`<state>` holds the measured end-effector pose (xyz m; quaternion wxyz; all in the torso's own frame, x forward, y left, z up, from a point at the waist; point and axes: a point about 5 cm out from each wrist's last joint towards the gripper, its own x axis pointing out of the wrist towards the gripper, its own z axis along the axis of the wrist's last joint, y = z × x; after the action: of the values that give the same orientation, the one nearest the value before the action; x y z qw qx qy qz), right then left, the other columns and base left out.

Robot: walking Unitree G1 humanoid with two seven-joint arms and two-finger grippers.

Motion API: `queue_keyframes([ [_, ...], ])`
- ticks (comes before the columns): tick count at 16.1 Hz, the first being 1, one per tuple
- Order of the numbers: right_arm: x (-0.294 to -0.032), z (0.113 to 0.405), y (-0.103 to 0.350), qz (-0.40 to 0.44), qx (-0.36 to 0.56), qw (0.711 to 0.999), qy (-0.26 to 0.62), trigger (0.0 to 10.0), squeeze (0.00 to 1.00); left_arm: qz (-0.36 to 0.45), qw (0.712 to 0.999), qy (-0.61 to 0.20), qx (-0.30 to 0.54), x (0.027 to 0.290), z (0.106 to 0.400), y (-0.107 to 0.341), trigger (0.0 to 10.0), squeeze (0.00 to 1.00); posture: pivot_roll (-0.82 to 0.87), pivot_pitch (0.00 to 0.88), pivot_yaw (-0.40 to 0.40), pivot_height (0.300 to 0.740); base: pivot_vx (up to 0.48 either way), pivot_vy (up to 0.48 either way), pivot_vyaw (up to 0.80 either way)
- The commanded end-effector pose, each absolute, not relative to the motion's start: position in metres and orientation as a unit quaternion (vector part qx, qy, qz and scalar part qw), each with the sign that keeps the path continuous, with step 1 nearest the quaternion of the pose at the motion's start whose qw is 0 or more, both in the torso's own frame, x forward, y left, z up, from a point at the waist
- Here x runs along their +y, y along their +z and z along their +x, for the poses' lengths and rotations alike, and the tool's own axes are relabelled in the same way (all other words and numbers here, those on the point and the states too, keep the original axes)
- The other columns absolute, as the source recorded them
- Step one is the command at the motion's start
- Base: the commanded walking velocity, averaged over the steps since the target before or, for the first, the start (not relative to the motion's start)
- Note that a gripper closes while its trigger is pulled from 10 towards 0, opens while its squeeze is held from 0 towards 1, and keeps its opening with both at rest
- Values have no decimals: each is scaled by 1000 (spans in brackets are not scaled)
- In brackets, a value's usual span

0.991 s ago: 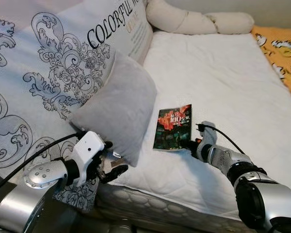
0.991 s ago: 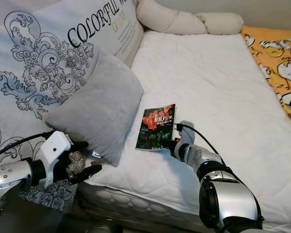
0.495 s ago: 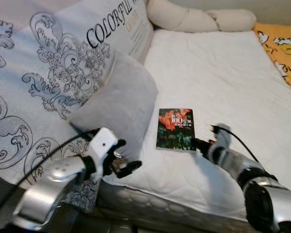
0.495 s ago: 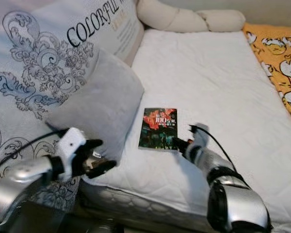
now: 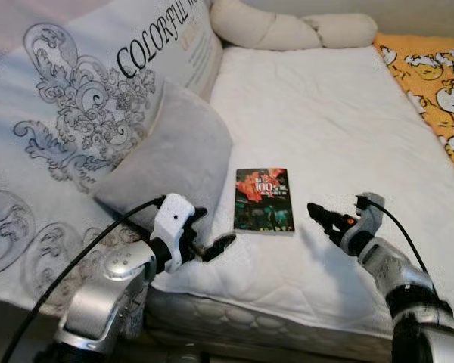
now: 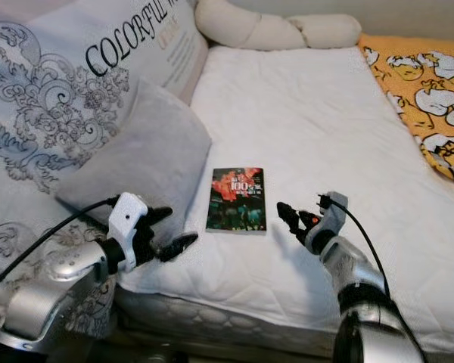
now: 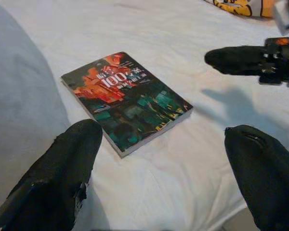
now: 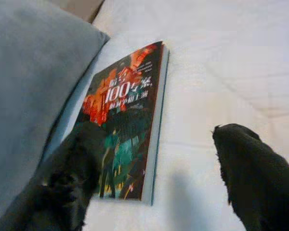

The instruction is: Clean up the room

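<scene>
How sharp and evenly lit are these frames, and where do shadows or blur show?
Left and right eye views: even, soft light, sharp; the book cover is readable. Left wrist view: book sharp, the near black fingers soft, and the right gripper casts a faint shadow on the white mattress. Right wrist view: dimmer, slightly soft, with a gray shadow beside the book.

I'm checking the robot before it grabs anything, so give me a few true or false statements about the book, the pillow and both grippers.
1. The book lies flat on the white mattress. True.
2. The right gripper is clamped on the book. False: it is open and hovers beside the book, apart from it.
3. The grey pillow sits on the book's left. True.
4. The left gripper holds the pillow. False: it is open and empty, near the mattress edge.
5. The book stands upright against the pillow. False: it lies cover up.
</scene>
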<state>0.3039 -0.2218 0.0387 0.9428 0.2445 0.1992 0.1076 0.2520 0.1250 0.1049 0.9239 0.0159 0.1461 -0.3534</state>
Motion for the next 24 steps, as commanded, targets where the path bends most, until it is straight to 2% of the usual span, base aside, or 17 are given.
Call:
queue_keyframes([
  [1, -220, 306, 57, 203, 153, 962, 104, 10000, 1000, 10, 948, -287, 137, 136, 254, 102, 10000, 176, 51, 0, 26, 740, 0, 0, 0],
  [3, -217, 301, 65, 176, 129, 972, 91, 10000, 1000, 2, 960, -251, 124, 139, 253, 102, 10000, 176, 67, 0, -6, 740, 0, 0, 0],
  [5, -200, 292, 75, 154, 103, 980, 70, 10000, 1000, 11, 973, -210, 96, 148, 255, 111, 10000, 184, 78, 0, -36, 740, 0, 0, 0],
  [6, -181, 287, 85, 155, 78, 982, 80, 10000, 1000, 6, 984, -157, 83, 157, 260, 115, 10000, 192, 90, 0, -35, 740, 0, -289, 0],
  [9, -163, 279, 95, 135, 67, 986, 79, 10000, 1000, -15, 991, -105, 81, 166, 256, 113, 10000, 184, 69, 0, -7, 740, 0, -385, 0],
  [11, -162, 273, 98, 139, 59, 987, 45, 10000, 1000, 2, 991, -103, 85, 166, 254, 109, 10000, 184, 60, 0, -10, 740, 0, -386, 0],
  [16, -160, 272, 100, 119, 62, 990, 51, 10000, 1000, 7, 992, -97, 82, 164, 258, 110, 10000, 180, 60, 0, -4, 740, 0, -385, 0],
  [20, -154, 267, 97, 100, 71, 990, 65, 10000, 1000, 30, 994, -71, 76, 176, 261, 111, 10000, 188, 58, 0, -21, 740, 0, -380, 0],
  [24, -166, 271, 98, 103, 67, 992, 36, 10000, 1000, 27, 996, -46, 74, 177, 264, 111, 10000, 192, 71, 0, -12, 740, 0, -374, 0],
])
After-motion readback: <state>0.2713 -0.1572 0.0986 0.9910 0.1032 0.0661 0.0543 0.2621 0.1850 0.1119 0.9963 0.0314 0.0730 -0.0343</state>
